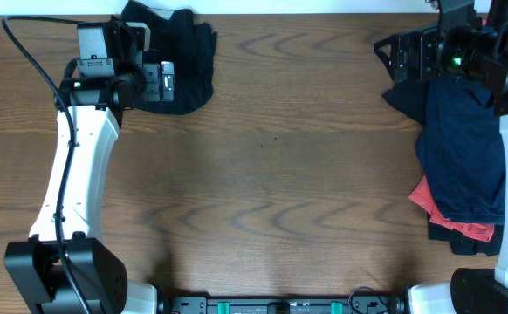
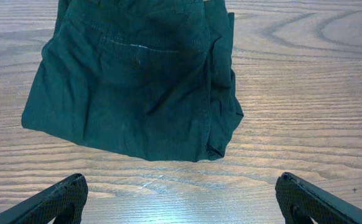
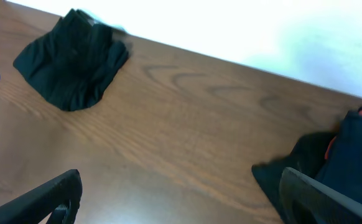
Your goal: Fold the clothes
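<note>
Overhead view puts the work in two corners of the brown table. A compact bundle of black shorts lies at the upper left of the frame, and a loose pile fills the right edge: a navy piece draped over a red piece, with another black piece poking out at the pile's upper left. The shorts look folded, with squared edges and layers doubled over, and they sit well apart from the pile. That placement probably keeps finished work separate and leaves the middle of the table for spreading the next garment. The left gripper hangs above the left part of the shorts. In the left wrist view its fingers are spread wide at the bottom corners, nothing is between them, and the shorts lie flat on the wood just beyond the fingertips. I read this as a garment set down and let go. The right gripper hangs at the pile's upper end. In the right wrist view its fingers are also spread wide and empty, with the dark edge of the pile at the lower right of the frame. That suggests it is lining up to take the next piece.
</note>
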You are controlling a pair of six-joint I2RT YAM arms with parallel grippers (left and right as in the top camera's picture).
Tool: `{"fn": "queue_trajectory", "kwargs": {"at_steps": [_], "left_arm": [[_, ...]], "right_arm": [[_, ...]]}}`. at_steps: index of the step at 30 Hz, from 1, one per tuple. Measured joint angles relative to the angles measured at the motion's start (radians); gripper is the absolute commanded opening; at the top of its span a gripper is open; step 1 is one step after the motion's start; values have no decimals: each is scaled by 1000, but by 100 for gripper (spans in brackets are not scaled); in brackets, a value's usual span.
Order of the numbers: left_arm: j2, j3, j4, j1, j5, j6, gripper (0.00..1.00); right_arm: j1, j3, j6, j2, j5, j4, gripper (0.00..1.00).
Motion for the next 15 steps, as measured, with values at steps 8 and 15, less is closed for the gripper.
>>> {"fn": "queue_trajectory", "kwargs": {"at_steps": [8,15], "left_arm": [[0,0,1,0,0,0,98],[0,0,0,0,-1,0,98]], "right_arm": [[0,-130,-19,-73,42,155,99],[0,-676,-27,-394,40,664,99]]}}
